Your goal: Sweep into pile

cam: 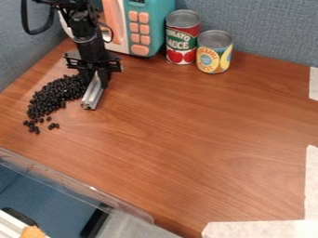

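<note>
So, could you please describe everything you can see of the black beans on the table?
The black beans are small, rounded and slightly glossy, lying loose on the brown wood-grain table. Most are heaped in one elongated pile, running from beside the gripper down and left in the view. Past its near end, a few lie scattered, with a tiny cluster slightly to the right. The silver metal bar held by the gripper stands along the pile's right side; whether it touches any beans, I can't tell.

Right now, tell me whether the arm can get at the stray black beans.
Probably yes: across the tabletop, nothing stands between the metal bar in its hand and the stray beans.
</note>
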Controlling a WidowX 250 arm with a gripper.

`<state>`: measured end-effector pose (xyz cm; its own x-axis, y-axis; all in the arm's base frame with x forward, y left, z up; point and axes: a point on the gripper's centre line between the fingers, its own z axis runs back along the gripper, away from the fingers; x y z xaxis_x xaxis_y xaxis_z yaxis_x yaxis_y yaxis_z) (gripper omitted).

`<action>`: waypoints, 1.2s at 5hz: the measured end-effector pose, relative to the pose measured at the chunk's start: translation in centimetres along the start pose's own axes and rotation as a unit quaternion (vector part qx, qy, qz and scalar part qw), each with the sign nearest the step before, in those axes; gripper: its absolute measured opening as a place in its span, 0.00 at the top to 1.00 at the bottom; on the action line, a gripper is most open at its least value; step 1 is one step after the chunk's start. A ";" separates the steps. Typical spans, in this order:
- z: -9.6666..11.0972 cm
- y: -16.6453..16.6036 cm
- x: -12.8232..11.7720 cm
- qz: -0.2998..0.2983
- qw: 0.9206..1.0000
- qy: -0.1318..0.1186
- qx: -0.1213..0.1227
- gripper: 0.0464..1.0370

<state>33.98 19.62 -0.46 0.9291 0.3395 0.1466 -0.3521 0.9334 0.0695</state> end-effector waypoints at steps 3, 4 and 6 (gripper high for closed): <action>0.2 3.5 -1.5 0.015 0.999 0.019 0.036 0.67; 0.2 4.3 -2.1 0.023 0.999 0.025 0.039 0.67; 0.6 4.6 -2.2 0.020 0.999 0.018 0.030 0.67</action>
<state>30.23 23.04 0.16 0.9173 0.3815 0.1139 -0.3941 0.9107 0.1237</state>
